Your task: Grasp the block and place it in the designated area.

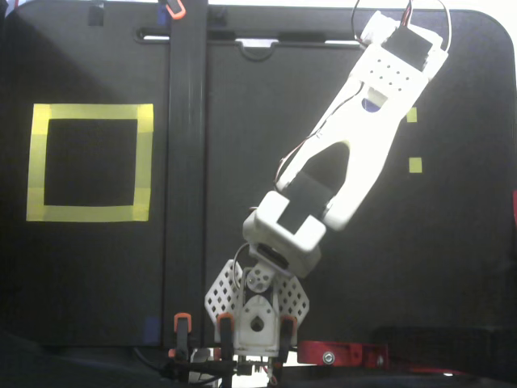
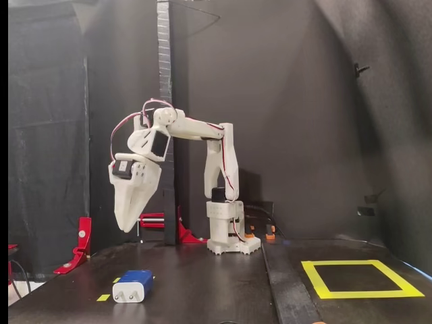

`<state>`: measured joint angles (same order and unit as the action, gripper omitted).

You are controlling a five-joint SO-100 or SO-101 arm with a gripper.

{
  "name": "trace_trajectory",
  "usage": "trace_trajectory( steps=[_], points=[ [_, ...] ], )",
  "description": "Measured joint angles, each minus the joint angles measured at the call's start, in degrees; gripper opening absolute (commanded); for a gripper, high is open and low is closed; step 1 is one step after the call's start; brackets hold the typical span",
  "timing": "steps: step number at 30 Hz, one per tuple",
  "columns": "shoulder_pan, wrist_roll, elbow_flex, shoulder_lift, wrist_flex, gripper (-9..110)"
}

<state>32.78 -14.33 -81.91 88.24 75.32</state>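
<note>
The dark-blue block (image 2: 133, 283) lies flat on the black table at the front left of a fixed view, its white end facing the camera. In the top-down fixed view only a sliver of the block (image 1: 371, 104) shows under the arm. My gripper (image 2: 127, 227) points down and hangs well above the block, over its near end. Its fingers taper to one tip with no gap and hold nothing. From above, the white wrist (image 1: 396, 65) hides the fingers. The designated area, a yellow tape square (image 1: 90, 111), lies far left from above and at the front right (image 2: 317, 278) in the side view.
A black rail (image 1: 187, 162) runs across the table between the arm's side and the tape square. Small yellow markers (image 1: 415, 165) lie by the block, one (image 2: 102, 297) just left of it. Red brackets (image 2: 81, 243) stand left of the arm's base (image 2: 226, 236).
</note>
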Motion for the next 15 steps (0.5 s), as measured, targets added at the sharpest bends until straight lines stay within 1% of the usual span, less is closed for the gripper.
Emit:
trace_trajectory(
  steps=[11, 15],
  points=[
    [0.0, -1.6, 0.0, -0.5, 1.2, 0],
    [0.0, -8.3, 0.0, -0.7, 1.5, 0]
  ],
)
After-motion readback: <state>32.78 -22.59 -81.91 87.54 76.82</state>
